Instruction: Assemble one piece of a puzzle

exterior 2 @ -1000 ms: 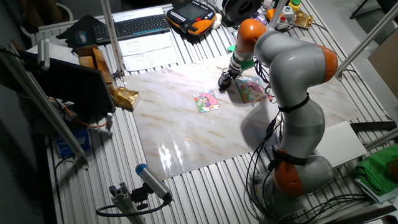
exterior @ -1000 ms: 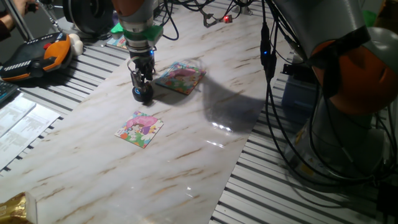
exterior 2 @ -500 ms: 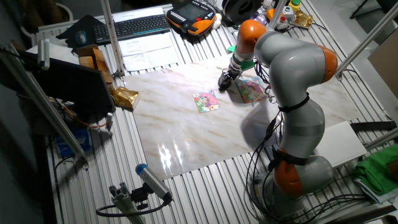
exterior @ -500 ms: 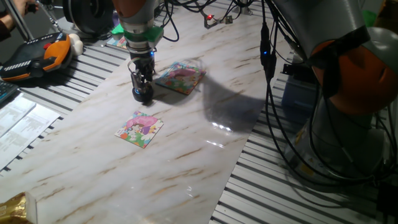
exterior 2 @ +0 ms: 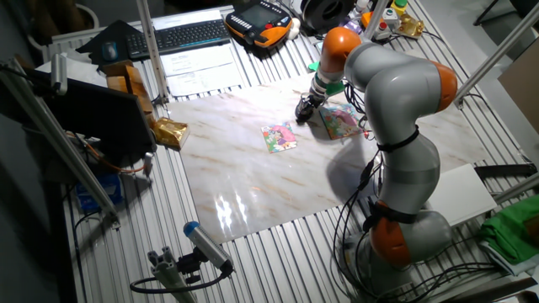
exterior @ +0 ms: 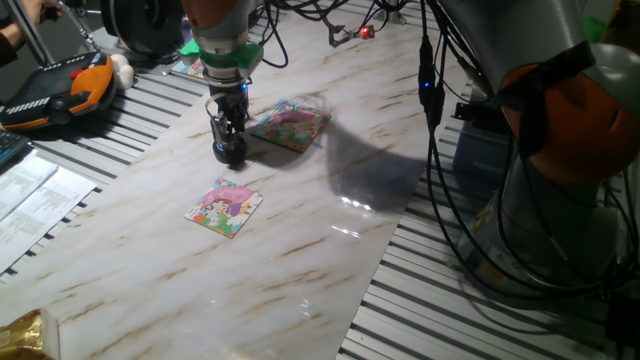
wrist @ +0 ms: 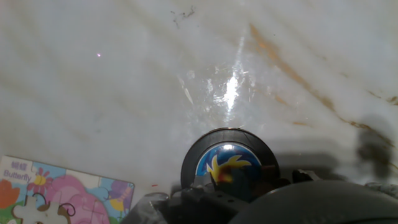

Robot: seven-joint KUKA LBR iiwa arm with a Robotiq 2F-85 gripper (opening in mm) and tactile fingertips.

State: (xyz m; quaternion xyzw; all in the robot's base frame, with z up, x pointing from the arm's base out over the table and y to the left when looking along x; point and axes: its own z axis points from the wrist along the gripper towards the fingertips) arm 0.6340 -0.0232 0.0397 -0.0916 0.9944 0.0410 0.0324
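Little has shifted over the last second: the claw (exterior: 229, 148) sits a touch closer to the marble than before, and nothing else on the counter (exterior: 300, 240) has moved. From both fixed views the arm (exterior 2: 396, 93) arches over the far right side of the slab and reaches down almost vertically, wrist straight, fingers pointing at the surface just left of the far puzzle board (exterior: 290, 124). Whether the fingers are spread or pressed together cannot be told; the hand view shows only a black round disc (wrist: 229, 163) with a blue and yellow emblem in front of them, hovering over or touching the marble. The loose piece cannot be made out in any view.

A nearer puzzle board (exterior: 225, 207) lies flat toward the middle of the slab, apart from the claw; its corner shows at the lower left of the hand view. Marble with tan veins covers the counter, bordered by ribbed metal slats. Beyond the far edge lie an orange and black pendant (exterior: 60, 90), a keyboard (exterior 2: 189, 35) and papers. Cables (exterior: 440, 150) hang at the right edge.
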